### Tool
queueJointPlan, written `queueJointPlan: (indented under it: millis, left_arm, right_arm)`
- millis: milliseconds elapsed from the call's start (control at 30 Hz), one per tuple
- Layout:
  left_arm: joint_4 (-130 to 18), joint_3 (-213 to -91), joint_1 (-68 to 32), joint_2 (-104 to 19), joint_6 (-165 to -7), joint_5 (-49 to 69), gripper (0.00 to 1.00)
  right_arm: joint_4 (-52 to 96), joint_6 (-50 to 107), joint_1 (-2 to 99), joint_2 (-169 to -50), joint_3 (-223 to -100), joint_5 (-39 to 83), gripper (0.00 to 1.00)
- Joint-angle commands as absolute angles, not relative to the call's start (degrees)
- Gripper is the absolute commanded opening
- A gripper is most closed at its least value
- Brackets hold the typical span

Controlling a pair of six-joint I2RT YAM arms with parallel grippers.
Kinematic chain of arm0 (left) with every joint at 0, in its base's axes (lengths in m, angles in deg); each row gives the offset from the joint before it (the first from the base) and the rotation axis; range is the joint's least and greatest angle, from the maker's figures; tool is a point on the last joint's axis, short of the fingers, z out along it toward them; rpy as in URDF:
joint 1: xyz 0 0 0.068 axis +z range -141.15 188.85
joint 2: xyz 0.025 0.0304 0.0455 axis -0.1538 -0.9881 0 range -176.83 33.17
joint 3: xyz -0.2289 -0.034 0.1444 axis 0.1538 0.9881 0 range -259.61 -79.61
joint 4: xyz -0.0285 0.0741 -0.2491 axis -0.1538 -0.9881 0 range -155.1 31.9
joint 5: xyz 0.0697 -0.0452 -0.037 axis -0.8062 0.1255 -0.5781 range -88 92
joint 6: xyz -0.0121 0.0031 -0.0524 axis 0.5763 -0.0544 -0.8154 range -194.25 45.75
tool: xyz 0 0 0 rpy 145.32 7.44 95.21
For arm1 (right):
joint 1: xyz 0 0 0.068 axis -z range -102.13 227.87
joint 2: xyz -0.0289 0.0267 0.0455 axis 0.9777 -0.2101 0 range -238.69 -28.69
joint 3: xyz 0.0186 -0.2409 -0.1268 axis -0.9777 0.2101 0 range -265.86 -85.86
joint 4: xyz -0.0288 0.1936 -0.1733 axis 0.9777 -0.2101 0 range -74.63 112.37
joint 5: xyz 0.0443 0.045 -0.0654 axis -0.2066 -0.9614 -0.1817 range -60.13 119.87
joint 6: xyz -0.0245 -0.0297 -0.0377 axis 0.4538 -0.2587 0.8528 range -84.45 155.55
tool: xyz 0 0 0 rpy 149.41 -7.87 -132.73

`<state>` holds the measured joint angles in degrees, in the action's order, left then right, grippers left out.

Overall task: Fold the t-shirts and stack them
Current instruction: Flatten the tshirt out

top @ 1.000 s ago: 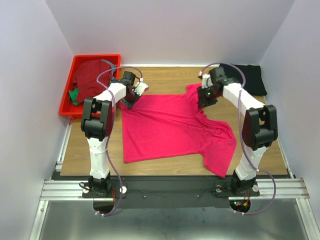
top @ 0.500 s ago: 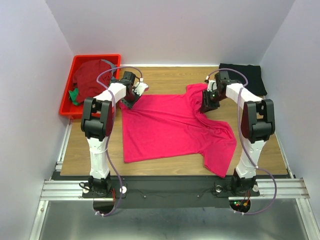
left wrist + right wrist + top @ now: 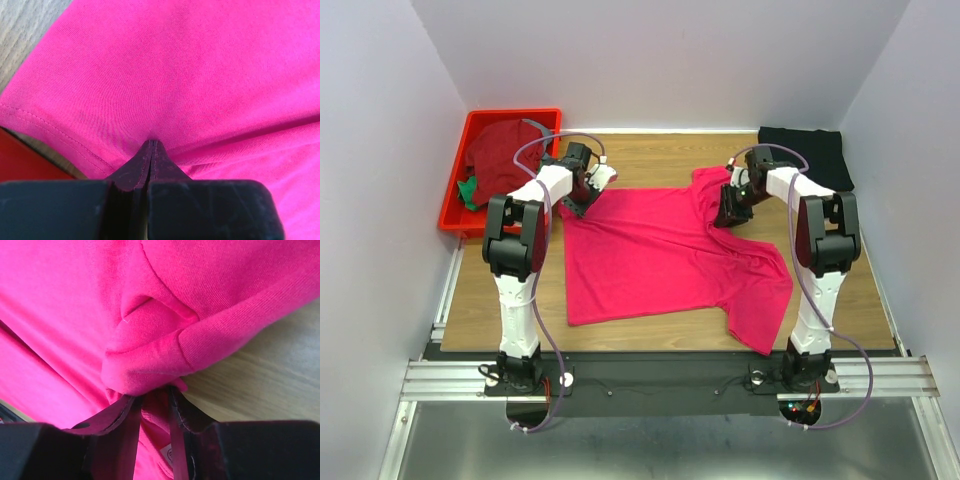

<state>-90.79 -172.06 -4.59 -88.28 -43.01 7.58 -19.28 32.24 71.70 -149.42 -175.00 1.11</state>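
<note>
While my left gripper (image 3: 151,146) is pinched shut on a far corner of the pink t-shirt (image 3: 660,255), I've got the right gripper (image 3: 152,407) part open around its bunched-up far edge.

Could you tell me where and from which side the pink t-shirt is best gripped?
Probably the two far corners, pinched from above: the pink t-shirt lies mostly flat, so edges are the easiest cloth to pinch. The left gripper pinches the far-left corner; the right gripper is still part open around bunched cloth at the far-right sleeve.
</note>
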Motion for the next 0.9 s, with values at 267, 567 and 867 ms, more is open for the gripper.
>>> queueJointPlan:
  millis: [267, 567, 867]
  left_arm:
    - [-93.6, -172.3, -4.5, -91.2, -42.9, 6.4, 0.02]
    - [-93.9, -172.7, -4.5, -91.5, -43.0, 6.5, 0.02]
    - [-94.0, -173.0, -4.5, -91.5, -43.1, 6.8, 0.02]
  right_arm:
    - [-18.9, 31.4, 72.5, -146.9, -176.9, -4.2, 0.37]
    - [-19.5, 33.8, 72.7, -139.3, -175.5, 4.7, 0.36]
    - [-21.1, 34.5, 72.2, -140.8, -173.5, -1.2, 0.32]
